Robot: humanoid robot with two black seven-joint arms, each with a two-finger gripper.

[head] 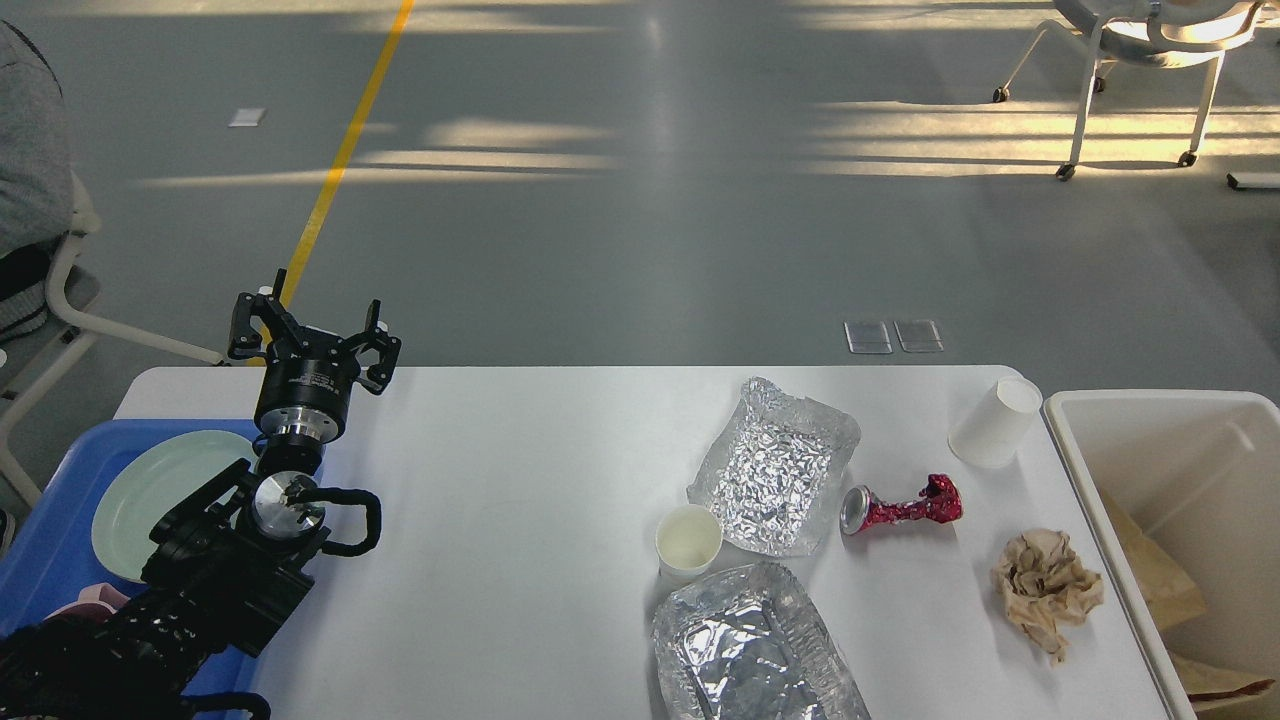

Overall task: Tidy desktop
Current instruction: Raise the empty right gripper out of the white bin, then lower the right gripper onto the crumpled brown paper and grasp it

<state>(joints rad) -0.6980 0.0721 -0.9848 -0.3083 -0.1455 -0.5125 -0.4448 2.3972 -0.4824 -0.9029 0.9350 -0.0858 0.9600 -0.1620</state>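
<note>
The white desktop (520, 480) fills the lower view. On its right half lie a crumpled foil sheet (775, 465), a foil tray (750, 650), an upright paper cup (688, 540), a tipped white cup (995, 422), a crushed red can (900, 507) and a brown paper wad (1045, 585). My left gripper (312, 325) is raised over the desktop's far left edge, open, nothing between its fingers. The right gripper is out of view.
A blue tray (60, 540) at the left holds a pale green plate (150, 490) and something pink. An off-white bin (1190, 500) with brown paper inside stands at the desktop's right end. A chair stands at the far left, another at the far right.
</note>
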